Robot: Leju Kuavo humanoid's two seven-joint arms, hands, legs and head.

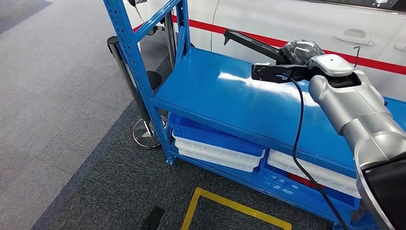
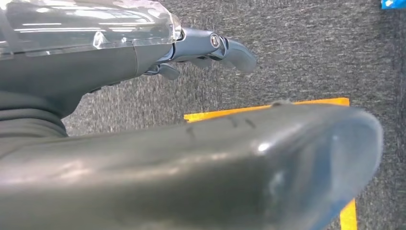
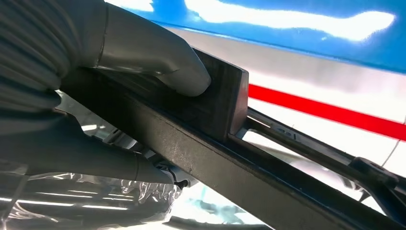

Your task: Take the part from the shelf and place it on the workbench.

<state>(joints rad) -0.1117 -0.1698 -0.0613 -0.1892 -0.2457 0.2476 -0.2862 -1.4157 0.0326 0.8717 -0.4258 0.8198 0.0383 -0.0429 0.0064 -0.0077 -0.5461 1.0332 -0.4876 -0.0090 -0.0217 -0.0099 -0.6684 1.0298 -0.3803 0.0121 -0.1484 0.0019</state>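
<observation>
Right robot hand [image 1: 299, 60]: we see it gripping the long black part [image 1: 249, 40] above the blue shelf [image 1: 230, 100].
Left robot hand [image 2: 206, 48]: fingers extended, holding nothing, above the grey carpet [image 2: 297, 52].

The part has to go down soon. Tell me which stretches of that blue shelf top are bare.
The blue shelf top is bare from the blue upright across to the black part, and along its front edge. The right hand grips the part above the middle and back, with its black cable hanging across the surface.
</observation>
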